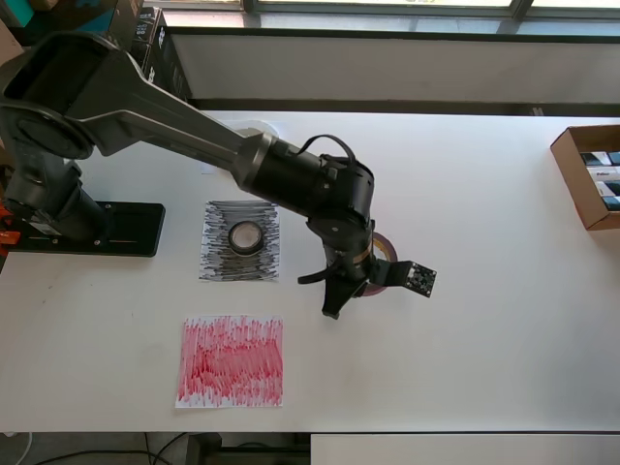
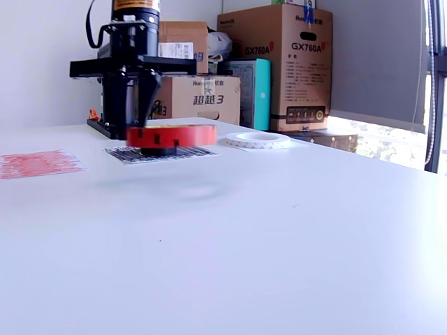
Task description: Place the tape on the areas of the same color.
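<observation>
From overhead the black gripper (image 1: 341,287) hid most of the large maroon tape roll (image 1: 387,269) its jaws clamped, while the exterior view showed that roll (image 2: 172,135) lifted clear of the white table (image 2: 279,230).

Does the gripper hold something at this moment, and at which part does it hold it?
Yes. The gripper holds the maroon tape roll by its rim, lifted clear above the table.

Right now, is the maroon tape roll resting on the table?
Apart. In the exterior view the maroon tape roll hangs in the gripper, with a clear gap and a shadow on the table below it.
</observation>
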You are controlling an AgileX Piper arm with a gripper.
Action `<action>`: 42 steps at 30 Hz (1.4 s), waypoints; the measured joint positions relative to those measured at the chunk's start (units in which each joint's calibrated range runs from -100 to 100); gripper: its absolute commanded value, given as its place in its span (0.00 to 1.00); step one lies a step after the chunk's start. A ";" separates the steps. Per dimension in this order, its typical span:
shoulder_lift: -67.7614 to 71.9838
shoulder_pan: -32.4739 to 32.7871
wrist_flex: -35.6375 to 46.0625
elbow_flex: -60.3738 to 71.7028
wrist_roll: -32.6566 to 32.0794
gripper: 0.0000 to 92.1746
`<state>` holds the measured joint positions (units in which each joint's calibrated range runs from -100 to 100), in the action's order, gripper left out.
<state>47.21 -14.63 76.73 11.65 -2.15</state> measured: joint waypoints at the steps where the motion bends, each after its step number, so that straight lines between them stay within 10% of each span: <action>1: -1.65 -0.60 0.00 -0.78 0.72 0.00; 25: -22.91 -24.19 -8.52 -32.35 20.79 0.00; 42: -16.86 -27.00 -9.66 -31.47 20.73 0.00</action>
<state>30.35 -41.63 67.07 -19.82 18.58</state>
